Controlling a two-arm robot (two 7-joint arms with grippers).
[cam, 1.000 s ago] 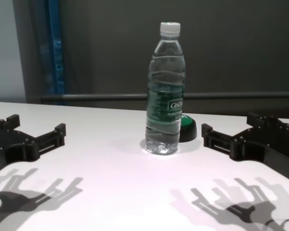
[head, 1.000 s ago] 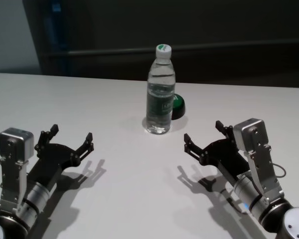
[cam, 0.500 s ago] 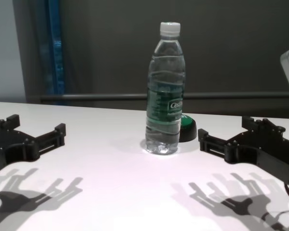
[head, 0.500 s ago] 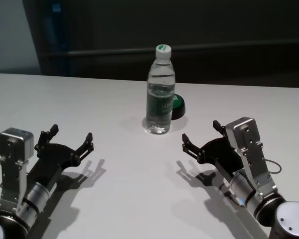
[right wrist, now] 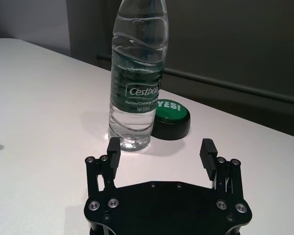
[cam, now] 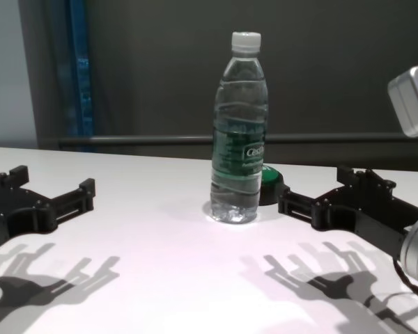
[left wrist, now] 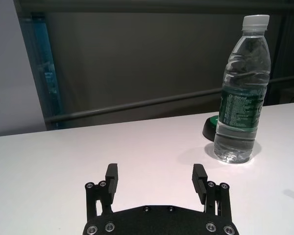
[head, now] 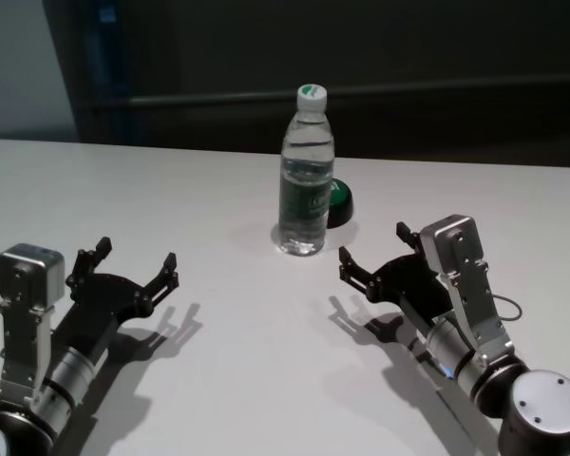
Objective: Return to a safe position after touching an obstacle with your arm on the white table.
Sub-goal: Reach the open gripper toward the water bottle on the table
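The obstacle, a tall clear water bottle [head: 304,180] with a white cap and green label, stands upright in the middle of the white table [head: 199,190]. It also shows in the chest view [cam: 238,139], the left wrist view [left wrist: 240,112] and the right wrist view [right wrist: 137,83]. My right gripper [head: 372,245] is open and empty, low over the table, a short way to the near right of the bottle and apart from it [right wrist: 160,147]. My left gripper [head: 136,253] is open and empty at the near left, well away from the bottle [left wrist: 156,172].
A low round green button [head: 338,201] on a black base sits just behind and right of the bottle, marked "YES!" in the right wrist view [right wrist: 171,115]. A dark wall with a rail runs behind the table's far edge.
My right gripper has moved forward and to the left, closer to the bottle. The left arm and the bottle have not moved.
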